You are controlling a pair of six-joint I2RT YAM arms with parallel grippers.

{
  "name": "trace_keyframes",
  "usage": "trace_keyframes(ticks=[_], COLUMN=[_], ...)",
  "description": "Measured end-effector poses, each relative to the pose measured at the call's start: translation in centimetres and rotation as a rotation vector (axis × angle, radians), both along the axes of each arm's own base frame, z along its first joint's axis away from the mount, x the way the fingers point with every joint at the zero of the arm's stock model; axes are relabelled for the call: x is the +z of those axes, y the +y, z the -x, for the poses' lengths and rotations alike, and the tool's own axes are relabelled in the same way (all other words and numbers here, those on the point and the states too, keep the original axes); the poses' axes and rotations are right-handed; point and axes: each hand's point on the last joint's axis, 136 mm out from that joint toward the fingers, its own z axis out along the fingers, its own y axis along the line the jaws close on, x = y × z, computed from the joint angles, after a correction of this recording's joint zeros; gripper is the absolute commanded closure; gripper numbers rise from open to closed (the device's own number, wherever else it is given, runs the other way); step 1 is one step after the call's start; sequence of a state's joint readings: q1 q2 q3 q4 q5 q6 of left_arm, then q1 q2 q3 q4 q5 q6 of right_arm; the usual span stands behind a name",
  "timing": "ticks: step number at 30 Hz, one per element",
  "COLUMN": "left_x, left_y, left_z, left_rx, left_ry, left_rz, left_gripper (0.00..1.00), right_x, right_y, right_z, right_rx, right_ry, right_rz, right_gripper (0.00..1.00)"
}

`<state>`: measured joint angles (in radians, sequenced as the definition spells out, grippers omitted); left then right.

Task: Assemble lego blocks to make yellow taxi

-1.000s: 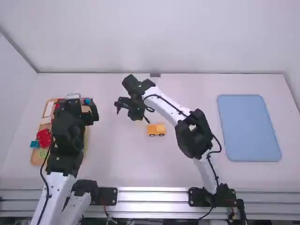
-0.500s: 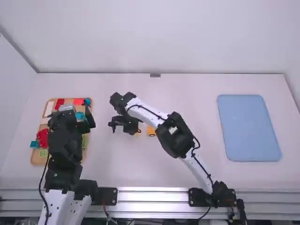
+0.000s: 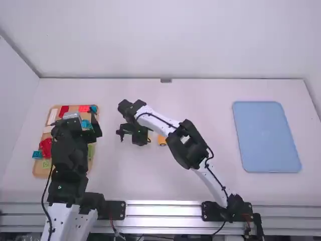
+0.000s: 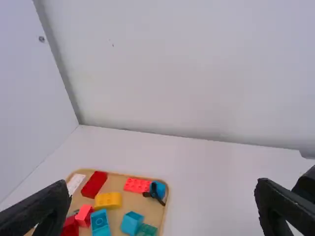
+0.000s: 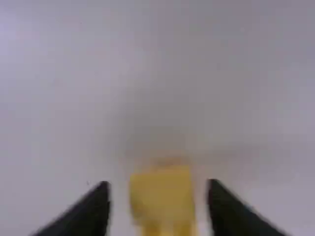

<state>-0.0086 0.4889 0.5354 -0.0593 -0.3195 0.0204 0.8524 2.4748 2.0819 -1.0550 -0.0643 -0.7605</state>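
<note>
Left gripper: we find the left gripper [image 3: 73,120] above the wooden tray [image 3: 37,171]; in its wrist view the two fingers stand wide apart with nothing between them.
Right gripper: we find the right gripper [image 3: 140,136] low over the white table [image 3: 200,105], left of the middle; its fingers are parted.
Yellow block: we see the yellow block [image 5: 162,194] between the right fingers in the right wrist view, with a gap on either side, so we record no grip. It is blurred, and more yellow shows at its lower end.
Orange-yellow piece: we note the orange-yellow piece [image 3: 161,140] on the table beside the right gripper, partly covered by the arm, a dark wheel at its edge. We see that it is not the same piece.
Tray contents: we list a dark red block [image 4: 94,184], a studded light red block [image 4: 137,185], a yellow tray block [image 4: 108,200] and a blue block [image 4: 131,223].
Blue panel: we place the blue panel [image 3: 266,135] flat on the table's right side.
</note>
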Motion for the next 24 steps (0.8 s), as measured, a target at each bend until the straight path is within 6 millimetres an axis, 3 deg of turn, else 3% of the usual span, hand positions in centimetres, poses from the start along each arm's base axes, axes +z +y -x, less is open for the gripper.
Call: trace_keyframes(ticks=[8, 13, 18, 19, 21, 24], left_x=[0.2, 0.2, -0.2, -0.2, -0.2, -0.7], left_y=[0.0, 0.0, -0.6, -0.6, -1.9, -3.3], left_z=[0.0, 0.0, -0.2, -0.2, -0.5, -1.3], left_rx=[0.001, -0.007, -0.051, -0.051, -0.131, -0.215], left_ry=[-0.008, 0.012, 0.039, 0.039, 0.043, 0.056], left_rz=[-0.002, -0.064, -0.101, -0.101, -0.12, -0.134], left_gripper=[0.01, 0.01, 0.01, 0.01, 0.01, 0.01], right_x=[1.0, 5.0, 10.2, 10.2, 13.2, 15.5], right_y=[0.0, -0.2, -2.2, -2.2, -4.0, -5.9], right_z=[-1.1, -4.4, -8.8, -8.8, -11.6, -14.0], right_rx=[-0.008, -0.063, -0.183, -0.183, -0.283, -0.38], right_ry=[-0.036, -0.086, -0.108, -0.108, -0.142, -0.187], right_rz=[0.001, -0.06, -0.187, -0.187, -0.275, -0.335], right_gripper=[0.01, 0.02, 0.02, 0.02, 0.02, 0.02])
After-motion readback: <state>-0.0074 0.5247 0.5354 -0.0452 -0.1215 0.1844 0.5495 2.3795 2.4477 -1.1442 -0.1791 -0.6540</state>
